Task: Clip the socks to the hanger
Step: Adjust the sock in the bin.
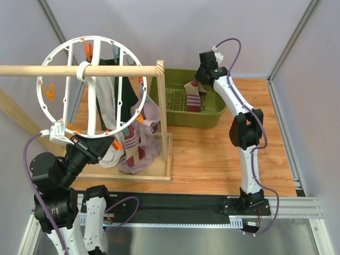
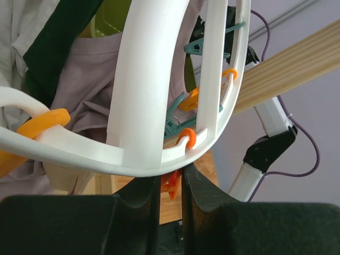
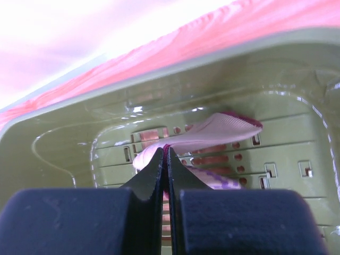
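The white wheel-shaped hanger [image 1: 103, 38] hangs by its hook on a wooden rod. A striped cream-and-maroon sock [image 1: 133, 143] hangs from its lower right rim. My left gripper [image 1: 109, 145] is at the hanger's lower rim. In the left wrist view it [image 2: 171, 178] is nearly shut on an orange clip [image 2: 171, 187] just under the white ring [image 2: 143, 79]. My right gripper [image 1: 198, 83] holds another sock [image 1: 194, 96] up over the green basket [image 1: 212, 119]. In the right wrist view it [image 3: 166, 151] is shut on that sock's [image 3: 212, 133] maroon edge.
A mauve garment [image 1: 151, 114] and a dark green and white garment [image 1: 109, 90] hang from the hanger on the wooden rod [image 1: 32, 70] of a wooden frame [image 1: 163, 106]. The basket's slotted floor [image 3: 276, 170] lies below my right gripper. More orange and teal clips [image 2: 188, 101] sit round the ring.
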`<action>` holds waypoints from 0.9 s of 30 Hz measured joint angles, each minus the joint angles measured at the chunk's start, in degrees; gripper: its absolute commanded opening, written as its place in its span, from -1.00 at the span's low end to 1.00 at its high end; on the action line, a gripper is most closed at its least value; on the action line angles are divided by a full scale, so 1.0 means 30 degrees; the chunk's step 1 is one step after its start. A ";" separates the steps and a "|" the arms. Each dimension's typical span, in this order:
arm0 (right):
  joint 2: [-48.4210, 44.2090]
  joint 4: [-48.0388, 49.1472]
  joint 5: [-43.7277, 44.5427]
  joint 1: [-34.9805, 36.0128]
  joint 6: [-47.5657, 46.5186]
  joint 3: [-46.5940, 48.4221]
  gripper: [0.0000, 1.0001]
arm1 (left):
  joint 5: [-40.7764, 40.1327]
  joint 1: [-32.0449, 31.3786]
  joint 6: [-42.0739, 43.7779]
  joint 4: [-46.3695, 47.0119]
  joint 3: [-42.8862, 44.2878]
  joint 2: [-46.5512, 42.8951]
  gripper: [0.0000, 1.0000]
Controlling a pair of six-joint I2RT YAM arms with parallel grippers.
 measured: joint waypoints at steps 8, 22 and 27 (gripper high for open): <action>0.0175 0.0641 0.0495 -0.0699 0.0729 -0.1938 -0.91 | 0.0000 0.0000 0.0240 -0.0634 0.0459 0.0022 -1.00; 0.2215 -0.1421 0.2871 -0.1122 -0.2215 -0.0051 0.46 | -0.0007 0.0000 0.0583 -0.1173 0.0750 0.0022 -1.00; 0.0918 -0.1698 0.3432 -0.0168 -0.3759 -0.1348 0.01 | 0.0000 0.0000 0.0605 -0.1180 0.0750 0.0022 -1.00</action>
